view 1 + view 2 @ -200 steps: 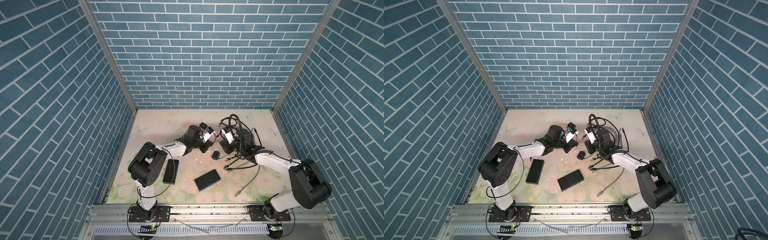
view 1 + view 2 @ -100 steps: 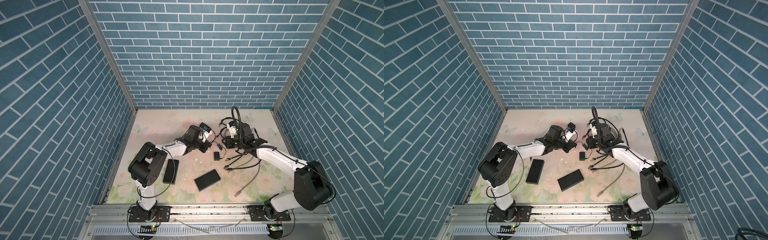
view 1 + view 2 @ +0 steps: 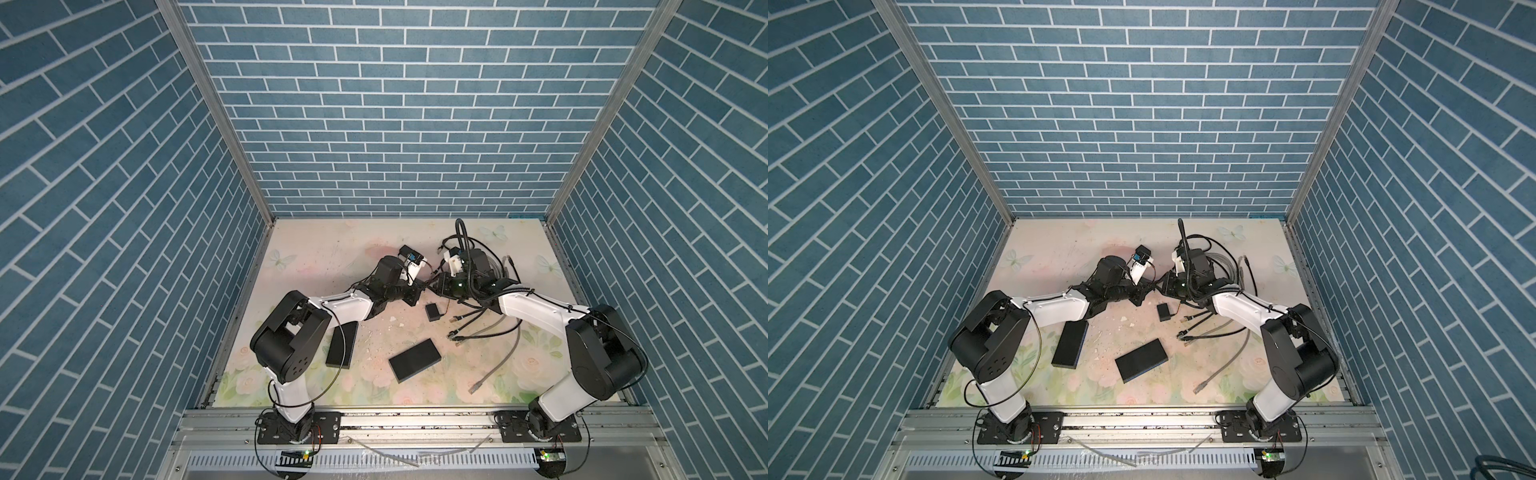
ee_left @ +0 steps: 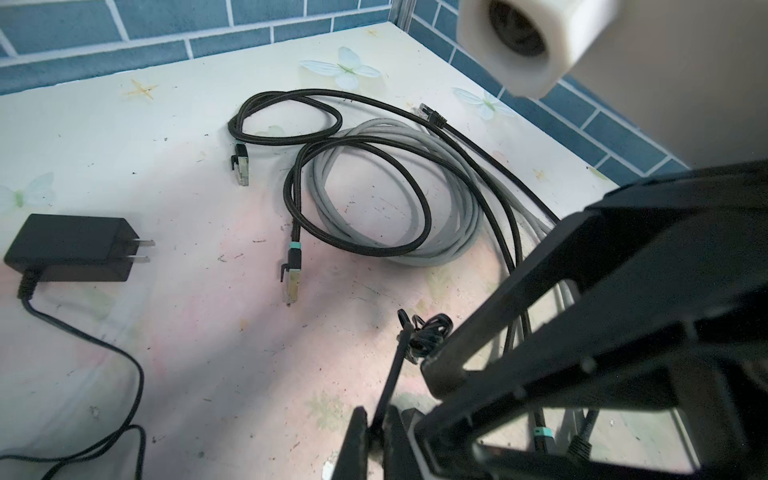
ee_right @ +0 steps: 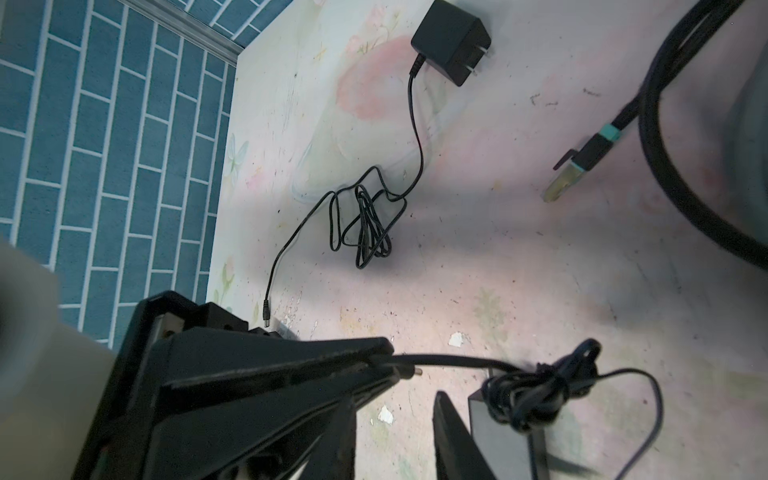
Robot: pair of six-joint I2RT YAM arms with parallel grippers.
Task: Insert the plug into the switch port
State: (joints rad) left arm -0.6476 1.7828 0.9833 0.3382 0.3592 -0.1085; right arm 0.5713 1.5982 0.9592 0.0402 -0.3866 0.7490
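Two risks — the left gripper (image 4: 376,417), clenched on the plug (image 5: 409,369) (held mid-table, well apart from the switch (image 3: 415,359) lying nearer), may let that slim tip swivel off line, and the right gripper (image 5: 392,409), jaws apart and empty, could snag the cord (image 5: 457,361) trailing to the bundle (image 5: 536,386).

Left gripper (image 4: 374,436) is clamped tight on a thin black cord (image 4: 390,374) that runs to a knotted little bundle. Farther off on the flowery table (image 4: 187,353) sits a black power adapter (image 4: 66,249) with two prongs, well apart from some loosely coiled black and grey cables (image 4: 436,257).
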